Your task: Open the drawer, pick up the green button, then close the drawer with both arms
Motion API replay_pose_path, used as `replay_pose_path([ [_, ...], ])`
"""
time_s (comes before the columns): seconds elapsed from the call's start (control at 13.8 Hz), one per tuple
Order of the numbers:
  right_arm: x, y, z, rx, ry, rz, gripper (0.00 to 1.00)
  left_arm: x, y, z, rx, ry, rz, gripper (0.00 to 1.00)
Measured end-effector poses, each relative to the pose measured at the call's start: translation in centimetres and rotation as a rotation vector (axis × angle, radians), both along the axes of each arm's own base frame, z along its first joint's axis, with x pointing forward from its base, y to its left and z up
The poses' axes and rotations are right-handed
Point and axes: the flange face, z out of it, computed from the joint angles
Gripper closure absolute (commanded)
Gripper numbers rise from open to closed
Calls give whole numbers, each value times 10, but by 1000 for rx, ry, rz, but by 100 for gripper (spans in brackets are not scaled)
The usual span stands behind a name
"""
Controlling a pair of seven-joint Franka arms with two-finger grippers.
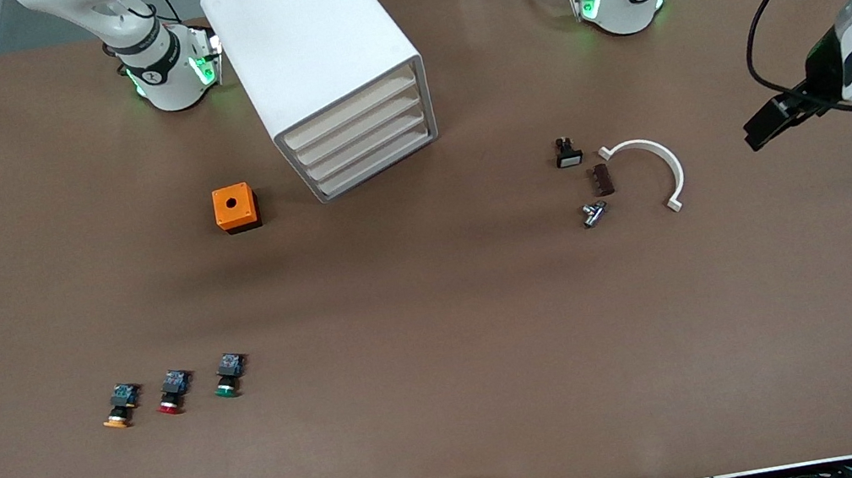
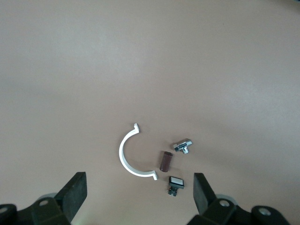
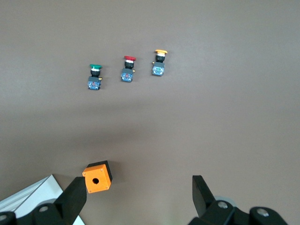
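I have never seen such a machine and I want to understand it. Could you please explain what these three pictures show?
Two robot arms stand at a brown table. One picture looks down from a high camera; the other two come from cameras on the wrists. The left gripper hangs open over a white curved clip and small parts. The right gripper hangs open near an orange box. Neither holds anything. A white cabinet has four closed drawers; the lowest drawer is the task's. Three push buttons lie in a row nearer the high camera, the green button among them.
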Motion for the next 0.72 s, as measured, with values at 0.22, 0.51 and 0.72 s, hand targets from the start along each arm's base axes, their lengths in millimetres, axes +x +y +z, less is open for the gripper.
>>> replay_pose_path([
  [0.22,-8,-11,-2,5,20,-19,0,-9,17,16,-2,-10,-52,0],
  [0.51,-17,-12,-4,10,32,-20,0,-16,20,18,0,19,-79,0],
  [0.72,-34,-12,-7,19,36,-19,0,-19,19,20,0,24,-107,1],
])
